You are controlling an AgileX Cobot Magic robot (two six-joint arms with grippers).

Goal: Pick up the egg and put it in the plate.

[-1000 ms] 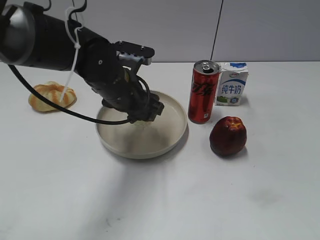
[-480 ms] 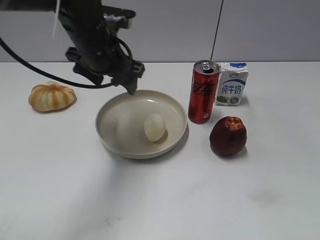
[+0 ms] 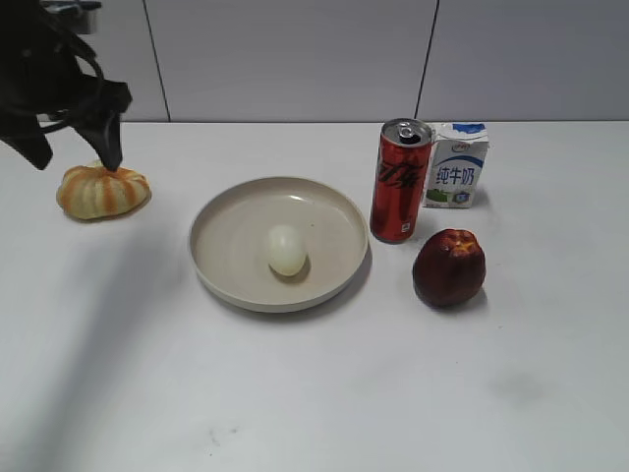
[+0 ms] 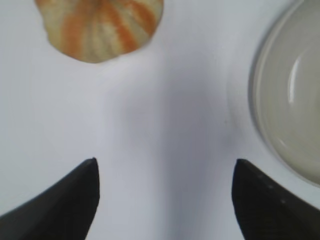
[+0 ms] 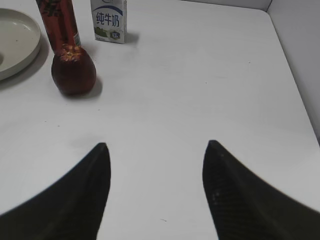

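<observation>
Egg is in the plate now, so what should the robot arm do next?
Probably just finish pulling the left gripper away to rest. The egg already lies inside the plate, and that gripper is open and empty, up by the pumpkin-shaped thing. Nothing seems left to pick up.

A red can [image 3: 400, 182] crowds the plate [image 3: 236, 211]'s right rim; its left lies open.

- left gripper [image 3: 74, 152] pulled off the plate [image 3: 228, 211]: was down in it 1.0 s ago, above its far rim 0.5 s ago, now up at far left over the pumpkin-shaped thing [image 3: 101, 190], jaws apart
- egg [image 3: 285, 249] uncovered, lying free in plate, shifted slightly left toward centre since 0.5 s ago
</observation>
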